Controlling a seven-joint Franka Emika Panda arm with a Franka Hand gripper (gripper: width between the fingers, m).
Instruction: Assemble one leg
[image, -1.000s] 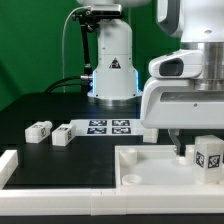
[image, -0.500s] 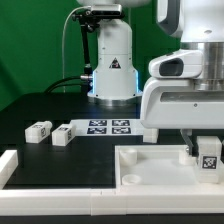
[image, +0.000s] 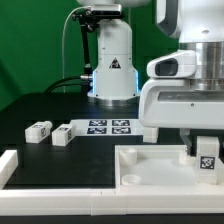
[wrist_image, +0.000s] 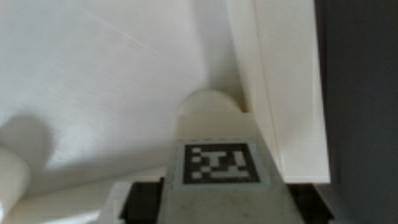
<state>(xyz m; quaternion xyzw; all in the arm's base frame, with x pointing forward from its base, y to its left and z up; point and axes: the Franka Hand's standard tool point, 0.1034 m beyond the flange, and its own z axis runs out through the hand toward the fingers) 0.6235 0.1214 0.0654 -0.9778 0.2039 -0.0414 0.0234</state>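
Note:
My gripper (image: 204, 146) is shut on a leg (image: 208, 151), a small white block with a black-and-white tag. It holds the leg upright over the corner of the big white square panel (image: 155, 160) on the exterior view's right. In the wrist view the leg (wrist_image: 221, 135) fills the space between my fingers (wrist_image: 146, 197), tag facing the camera, its tip over the panel (wrist_image: 89, 80) close to the panel's edge. I cannot tell whether the leg touches the panel. Two more legs (image: 38, 128) (image: 62, 134) lie on the dark table at the exterior view's left.
The marker board (image: 108, 126) lies at the table's middle in front of the robot base (image: 112, 70). A round socket (image: 130, 180) shows in the panel's near corner. A white rail (image: 8, 165) stands at the exterior view's lower left. Dark table (wrist_image: 365, 80) shows beyond the panel's edge.
My gripper has shifted a little toward the exterior view's left with the leg. The leg was already upright and has turned, so one tagged face now faces the exterior camera.

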